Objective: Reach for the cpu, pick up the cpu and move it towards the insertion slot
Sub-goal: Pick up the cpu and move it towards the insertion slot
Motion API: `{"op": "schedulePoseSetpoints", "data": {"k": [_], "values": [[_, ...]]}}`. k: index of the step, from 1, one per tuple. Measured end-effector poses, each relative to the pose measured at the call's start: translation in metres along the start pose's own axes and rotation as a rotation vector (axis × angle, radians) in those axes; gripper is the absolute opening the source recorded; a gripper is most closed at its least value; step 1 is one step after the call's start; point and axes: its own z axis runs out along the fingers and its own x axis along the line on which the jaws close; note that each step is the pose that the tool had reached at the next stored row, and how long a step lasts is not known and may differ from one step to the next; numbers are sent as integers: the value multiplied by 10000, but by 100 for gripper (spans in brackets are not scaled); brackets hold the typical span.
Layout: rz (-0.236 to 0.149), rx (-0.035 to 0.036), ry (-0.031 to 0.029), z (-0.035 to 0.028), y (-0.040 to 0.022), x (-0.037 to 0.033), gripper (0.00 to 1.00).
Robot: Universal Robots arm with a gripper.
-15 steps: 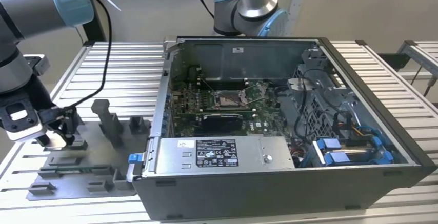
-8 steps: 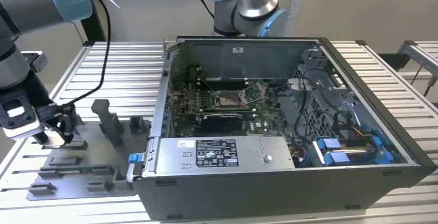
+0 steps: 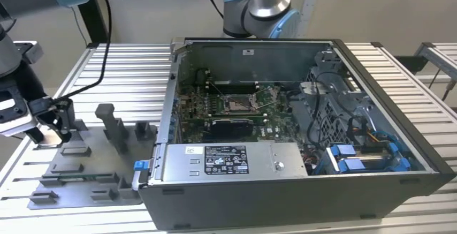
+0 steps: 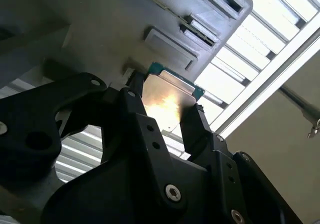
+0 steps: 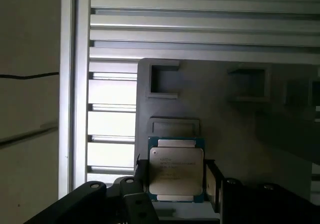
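The cpu (image 5: pixel 176 170) is a flat silvery square with a thin teal-green rim, and it sits between my black fingers (image 5: pixel 142 176). In the second wrist view the cpu (image 4: pixel 162 101) glints just off the corner of the grey fixture plate (image 4: pixel 100 24). My gripper (image 3: pixel 50 131) is at the far left corner of the fixture plate (image 3: pixel 78 175), on the exterior view's left, shut on the cpu with a finger against each side edge. The insertion slot (image 3: pixel 237 104) is a silver-framed socket on the green board inside the open computer case, well to the right of the gripper.
The open computer case (image 3: pixel 300 137) takes up the middle and right of the slatted metal table (image 3: pixel 121 68). Upright grey blocks (image 3: pixel 114 127) rise from the fixture plate between gripper and case. A power supply (image 3: pixel 228 161) and blue-clipped cables (image 3: pixel 357 156) line the case's near side.
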Motion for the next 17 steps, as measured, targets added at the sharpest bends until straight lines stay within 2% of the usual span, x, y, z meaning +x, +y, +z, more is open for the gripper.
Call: {"op": "schedulePoseSetpoints", "data": {"k": [9, 17], "values": [[1, 1, 1, -259, 9, 1, 0], [0, 0, 1, -607, 20, 2, 0]]}}
